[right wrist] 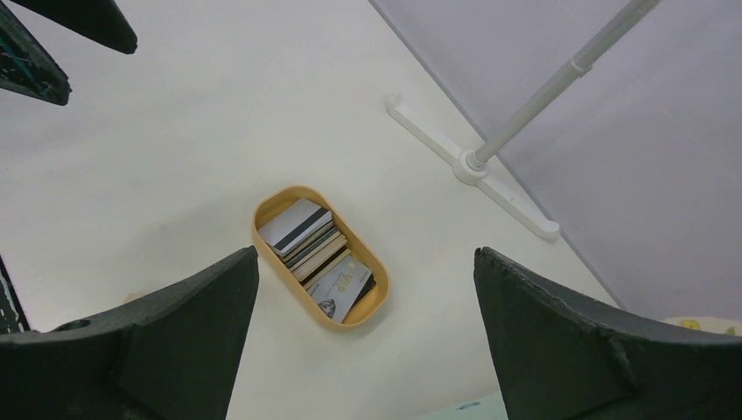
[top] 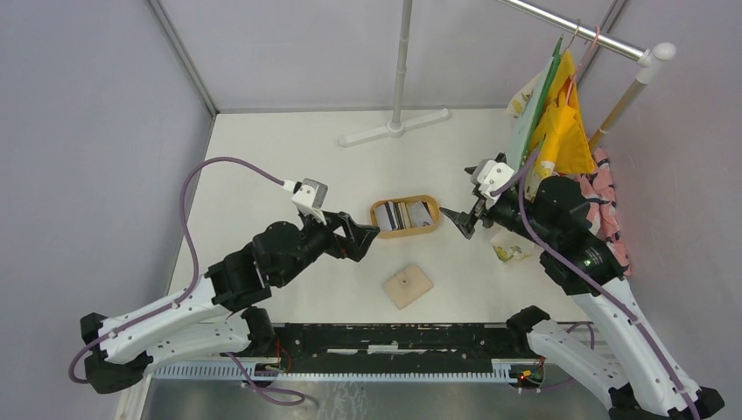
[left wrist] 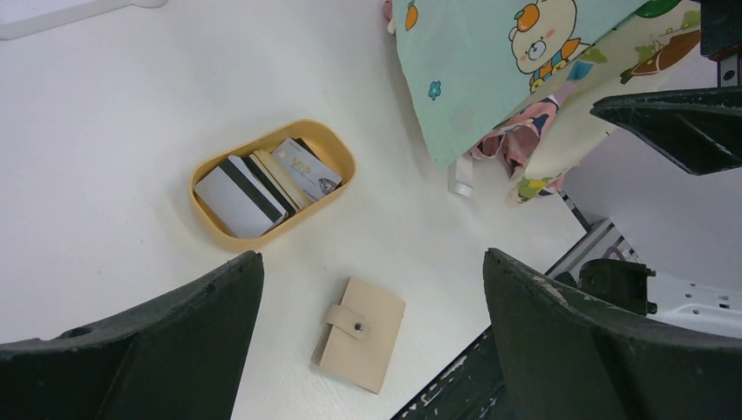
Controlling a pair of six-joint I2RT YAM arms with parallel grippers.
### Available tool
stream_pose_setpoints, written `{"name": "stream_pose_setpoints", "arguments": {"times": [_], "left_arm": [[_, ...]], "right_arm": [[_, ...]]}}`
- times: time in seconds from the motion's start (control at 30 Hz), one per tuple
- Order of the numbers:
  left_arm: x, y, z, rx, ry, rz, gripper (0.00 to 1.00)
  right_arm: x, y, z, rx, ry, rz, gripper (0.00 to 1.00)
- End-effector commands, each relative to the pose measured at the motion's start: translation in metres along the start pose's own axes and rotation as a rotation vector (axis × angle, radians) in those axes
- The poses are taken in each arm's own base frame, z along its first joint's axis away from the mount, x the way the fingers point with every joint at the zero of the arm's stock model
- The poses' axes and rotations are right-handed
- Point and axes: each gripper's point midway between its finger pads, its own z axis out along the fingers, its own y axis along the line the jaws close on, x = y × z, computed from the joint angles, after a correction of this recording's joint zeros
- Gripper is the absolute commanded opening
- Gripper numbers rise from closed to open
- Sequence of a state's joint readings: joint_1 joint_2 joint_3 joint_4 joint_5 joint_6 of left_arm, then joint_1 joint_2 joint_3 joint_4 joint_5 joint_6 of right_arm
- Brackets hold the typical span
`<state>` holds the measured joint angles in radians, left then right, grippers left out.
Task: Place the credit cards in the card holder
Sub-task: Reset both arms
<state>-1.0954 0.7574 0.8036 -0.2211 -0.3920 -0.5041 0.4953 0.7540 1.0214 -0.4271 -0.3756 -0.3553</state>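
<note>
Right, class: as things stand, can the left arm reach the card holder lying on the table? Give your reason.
Probably yes. The left pincer is open and empty, the card holder lies closed on the table close by, and nothing stands between them.

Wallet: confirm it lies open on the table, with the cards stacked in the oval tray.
Not open: the wallet lies closed on the table, its strap snapped shut, as the left wrist view shows. The cards are indeed stacked in the oval tray.

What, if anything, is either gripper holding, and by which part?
Nothing is held. The left gripper and right gripper are open and empty; the credit cards lie in the tray.
</note>
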Motion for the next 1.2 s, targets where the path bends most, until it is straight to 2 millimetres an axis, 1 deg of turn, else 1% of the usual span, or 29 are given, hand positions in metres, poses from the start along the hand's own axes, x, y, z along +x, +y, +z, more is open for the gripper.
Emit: {"name": "stream_pose_setpoints", "arguments": {"times": [0.0, 0.23, 0.53, 0.8, 1.17], "left_arm": [[-0.023, 0.001, -0.013, -0.014, -0.05, 0.013, 1.0], [-0.025, 0.008, -0.022, -0.042, -0.04, -0.004, 1.0], [-0.027, 0.013, -0.031, -0.049, -0.053, -0.021, 1.0], [-0.032, 0.02, -0.04, -0.06, -0.082, -0.025, 1.0], [-0.032, 0.024, -0.039, -0.079, -0.084, -0.001, 1.0]], "right_arm": [[-0.019, -0.014, -0.004, 0.067, -0.031, 0.041, 0.98], [-0.018, -0.009, -0.004, 0.016, -0.036, 0.045, 0.98], [-0.014, -0.017, -0.009, 0.029, -0.037, 0.068, 0.98], [-0.006, -0.022, -0.009, 0.041, -0.034, 0.097, 0.98], [0.002, -0.028, -0.009, 0.048, -0.032, 0.127, 0.98]]}}
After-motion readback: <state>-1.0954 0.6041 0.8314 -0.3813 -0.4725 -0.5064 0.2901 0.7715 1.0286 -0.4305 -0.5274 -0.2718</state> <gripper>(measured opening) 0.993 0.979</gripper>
